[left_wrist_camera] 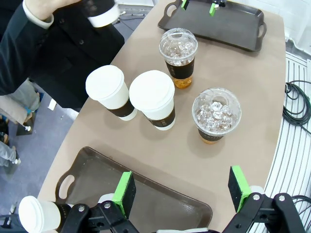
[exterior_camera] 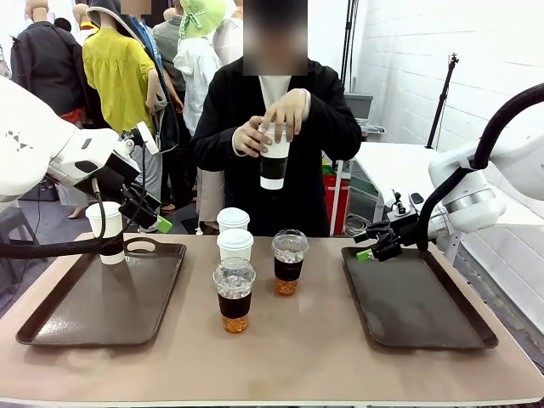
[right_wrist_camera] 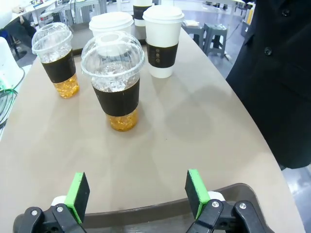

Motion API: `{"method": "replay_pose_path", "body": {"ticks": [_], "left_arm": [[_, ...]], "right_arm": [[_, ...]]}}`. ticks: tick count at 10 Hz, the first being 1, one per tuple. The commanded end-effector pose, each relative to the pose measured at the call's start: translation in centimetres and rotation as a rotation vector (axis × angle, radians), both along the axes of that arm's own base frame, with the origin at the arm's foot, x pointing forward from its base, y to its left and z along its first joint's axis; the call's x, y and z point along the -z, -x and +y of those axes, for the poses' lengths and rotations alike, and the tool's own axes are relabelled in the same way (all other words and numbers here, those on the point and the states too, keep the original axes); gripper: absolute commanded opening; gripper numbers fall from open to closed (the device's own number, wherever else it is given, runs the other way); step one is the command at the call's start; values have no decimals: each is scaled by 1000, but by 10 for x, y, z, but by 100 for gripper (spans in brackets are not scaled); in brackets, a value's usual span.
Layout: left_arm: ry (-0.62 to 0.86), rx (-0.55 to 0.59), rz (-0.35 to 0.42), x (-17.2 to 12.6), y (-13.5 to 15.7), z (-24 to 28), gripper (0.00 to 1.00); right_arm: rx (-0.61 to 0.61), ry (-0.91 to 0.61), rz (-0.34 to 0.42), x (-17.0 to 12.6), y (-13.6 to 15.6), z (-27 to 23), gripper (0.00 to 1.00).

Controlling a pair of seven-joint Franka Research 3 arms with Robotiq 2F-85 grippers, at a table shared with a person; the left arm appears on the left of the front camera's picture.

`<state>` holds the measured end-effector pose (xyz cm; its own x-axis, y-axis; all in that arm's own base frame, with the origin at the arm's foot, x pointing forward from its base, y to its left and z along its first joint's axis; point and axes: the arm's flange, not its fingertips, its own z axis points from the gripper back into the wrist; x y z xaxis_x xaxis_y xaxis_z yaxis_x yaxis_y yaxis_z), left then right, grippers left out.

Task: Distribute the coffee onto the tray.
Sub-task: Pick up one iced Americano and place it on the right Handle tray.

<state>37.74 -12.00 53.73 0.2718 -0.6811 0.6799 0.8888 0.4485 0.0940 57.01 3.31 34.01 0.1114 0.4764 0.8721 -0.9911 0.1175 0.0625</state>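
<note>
Two white cups and two iced cups stand clustered mid-frame on the desk. Fifth cup seems to stand on the tray at lower left. Sixth cup is in the person's hands, upper centre. Likely light, thin-walled, crushable; domes slick, drink sloshes. Best hold: across the brown sleeve, gently, upright. Left tool and right tool both gape wide, holding nothing. The right one hangs by the other tray.
</note>
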Motion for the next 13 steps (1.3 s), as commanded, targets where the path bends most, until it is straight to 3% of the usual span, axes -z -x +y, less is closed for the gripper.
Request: {"method": "replay_pose_path", "body": {"ticks": [1, 5, 13], "left_arm": [[-3, 9, 2, 0, -1, 2, 100], [-3, 9, 2, 0, -1, 2, 100], [-3, 9, 2, 0, -1, 2, 100]], "right_arm": [[1, 1, -1, 0, 0, 0, 100], [0, 0, 0, 0, 0, 0, 100], [-68, -109, 2, 26, -8, 70, 100]]}}
